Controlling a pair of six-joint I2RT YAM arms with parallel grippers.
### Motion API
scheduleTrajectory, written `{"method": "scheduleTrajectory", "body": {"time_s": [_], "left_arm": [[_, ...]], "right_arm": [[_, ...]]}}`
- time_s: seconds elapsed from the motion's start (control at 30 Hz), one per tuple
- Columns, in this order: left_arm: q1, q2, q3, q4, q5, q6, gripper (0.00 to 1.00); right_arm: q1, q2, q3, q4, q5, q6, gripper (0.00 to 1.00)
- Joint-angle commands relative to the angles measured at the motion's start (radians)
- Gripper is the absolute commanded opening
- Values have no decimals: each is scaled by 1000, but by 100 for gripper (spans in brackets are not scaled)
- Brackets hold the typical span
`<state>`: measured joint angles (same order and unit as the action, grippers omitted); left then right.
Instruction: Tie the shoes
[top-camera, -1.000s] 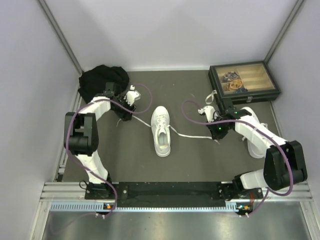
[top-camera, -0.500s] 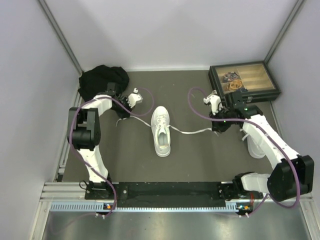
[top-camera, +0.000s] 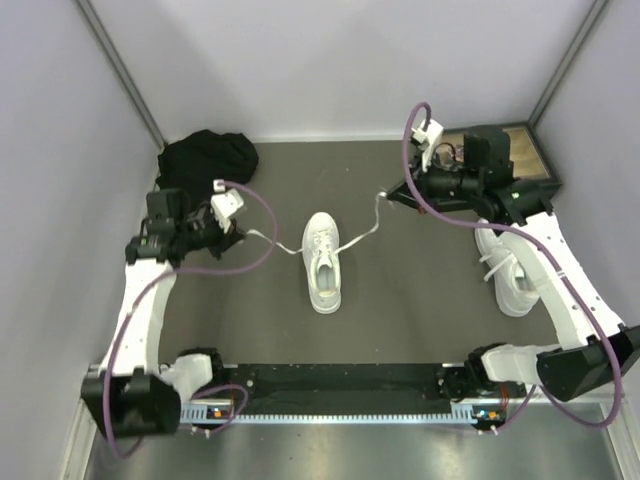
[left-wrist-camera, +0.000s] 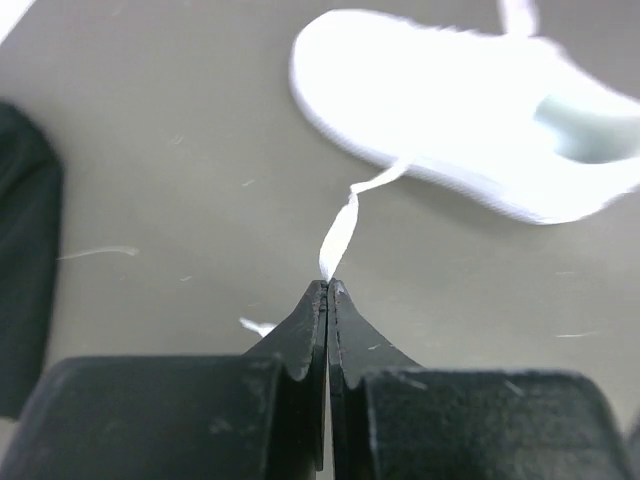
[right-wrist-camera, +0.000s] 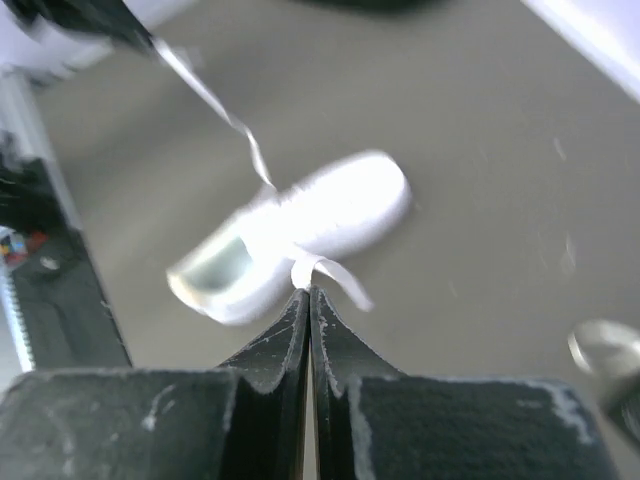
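A white sneaker (top-camera: 322, 262) lies mid-table, toe pointing away from the arm bases. My left gripper (top-camera: 243, 235) is shut on the end of its left lace (top-camera: 272, 242), which hangs slack off to the left. In the left wrist view the lace (left-wrist-camera: 340, 225) comes straight out of the shut tips (left-wrist-camera: 328, 286) toward the blurred sneaker (left-wrist-camera: 470, 120). My right gripper (top-camera: 388, 198) is shut on the right lace (top-camera: 362, 232), lifted up and toward the back. The right wrist view shows that lace (right-wrist-camera: 322, 268) pinched at the tips (right-wrist-camera: 307, 291), above the sneaker (right-wrist-camera: 290, 235).
A second white sneaker (top-camera: 510, 272) lies at the right, partly under my right arm. A black cloth bundle (top-camera: 205, 155) sits at the back left. A dark box (top-camera: 530, 150) at the back right is mostly hidden by the right arm. Grey walls close in three sides.
The left gripper shut on the left lace and drew it leftward. The right gripper, still shut on its lace, rose and moved away toward the back, pulling that lace up off the table.
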<state>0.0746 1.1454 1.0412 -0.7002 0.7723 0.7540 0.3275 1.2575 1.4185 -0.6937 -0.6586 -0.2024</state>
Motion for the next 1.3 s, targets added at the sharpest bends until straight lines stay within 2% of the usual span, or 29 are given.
{"method": "scheduleTrajectory", "body": {"time_s": [0.0,0.2,0.4,0.57,0.77,1.17,1.2,1.23,1.27], "left_arm": [[-4,-215,-139,-62,155,-58,0],[-3,-473,-188,-283,209,88,0],[-4,-587,-171,-458,237,173,0],[-4,-618,-165,-587,223,318,0],[-4,-618,-153,-640,203,401,0],[-2,-618,-122,-688,200,447,0],[-2,-618,-122,-688,200,447,0],[-4,-619,-121,-691,199,452,0],[-4,-618,-118,-693,197,456,0]], "right_arm": [[163,80,106,158,-82,103,0],[338,250,209,250,-32,139,0],[495,443,336,321,10,175,0],[588,577,369,396,34,253,0],[648,680,376,487,70,294,0],[706,842,405,576,30,396,0],[706,849,402,566,27,396,2],[706,849,399,562,22,388,17],[703,838,395,557,20,383,24]]}}
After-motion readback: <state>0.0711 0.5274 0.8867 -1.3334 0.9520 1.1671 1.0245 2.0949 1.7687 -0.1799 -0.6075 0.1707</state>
